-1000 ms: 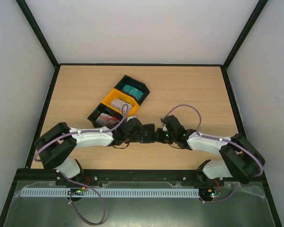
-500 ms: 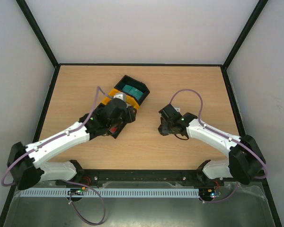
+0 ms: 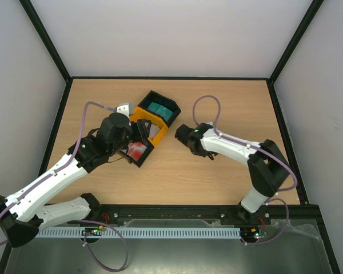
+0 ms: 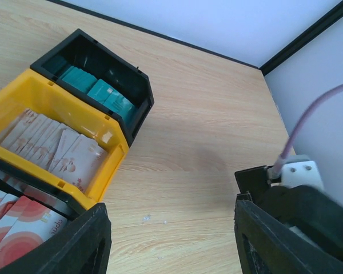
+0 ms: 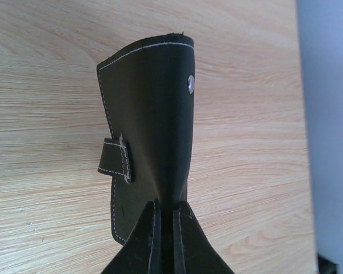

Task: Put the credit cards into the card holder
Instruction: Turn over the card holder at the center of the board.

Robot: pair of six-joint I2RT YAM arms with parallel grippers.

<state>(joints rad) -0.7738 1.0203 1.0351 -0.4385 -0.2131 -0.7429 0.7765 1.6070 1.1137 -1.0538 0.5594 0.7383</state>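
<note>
Left gripper (image 4: 171,242): spread wide and empty, over the red-and-white small boxes (image 4: 14,225) in the near bin (image 3: 147,155).
Right gripper (image 5: 166,211): pinching the card holder (image 5: 151,114), right of that bin.
Arm nearer the boxes: left.

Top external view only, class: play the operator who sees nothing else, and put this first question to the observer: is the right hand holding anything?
Observer: Yes. The right hand is shut on the black card holder, gripping one edge.
Operator: Is the left hand carrying a card?
Observer: No. It is open, with nothing between its fingers.
Operator: What fills the yellow bin?
Observer: A row of grey-white boxes.
</note>
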